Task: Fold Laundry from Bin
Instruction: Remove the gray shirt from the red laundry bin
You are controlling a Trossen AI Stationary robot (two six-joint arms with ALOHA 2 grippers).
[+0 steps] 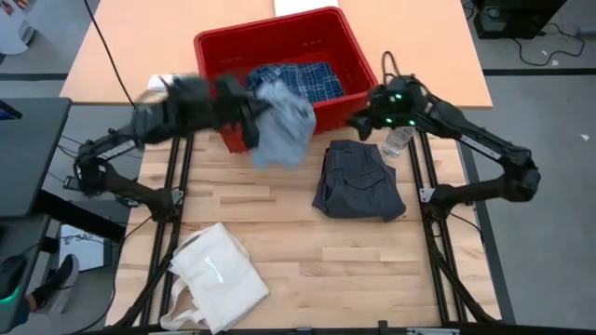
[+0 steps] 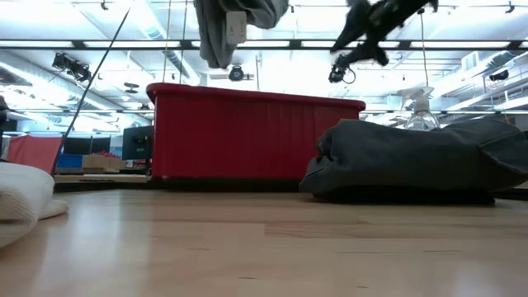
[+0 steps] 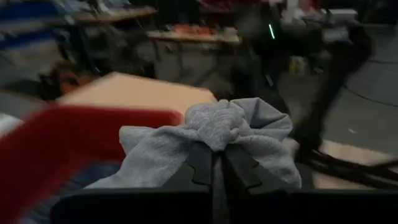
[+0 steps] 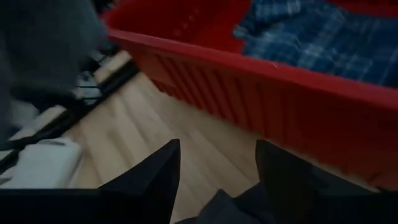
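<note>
My left gripper (image 1: 264, 113) is shut on a light grey garment (image 1: 284, 123), held high above the red bin's (image 1: 223, 46) near rim. The garment also shows in the left wrist view (image 3: 211, 134) and at the top of the low view (image 2: 231, 25). A blue-and-white plaid shirt (image 1: 298, 79) lies in the bin. A folded dark grey top (image 1: 357, 180) lies flat on the table near my right gripper (image 1: 357, 121), which is open and empty above the bin's near right corner. My left gripper pinches a bunched fold of the light grey garment (image 3: 214, 140) between its two shut fingers. The fingers come level from the table's left side. The garment is lifted clear and hangs slack below the fingers, above the bin's near rim.
A cream tote bag (image 1: 216, 276) lies at the table's near left. A clear spray bottle (image 1: 399, 140) stands right of the bin. Bare wood shows between the tote and the folded top.
</note>
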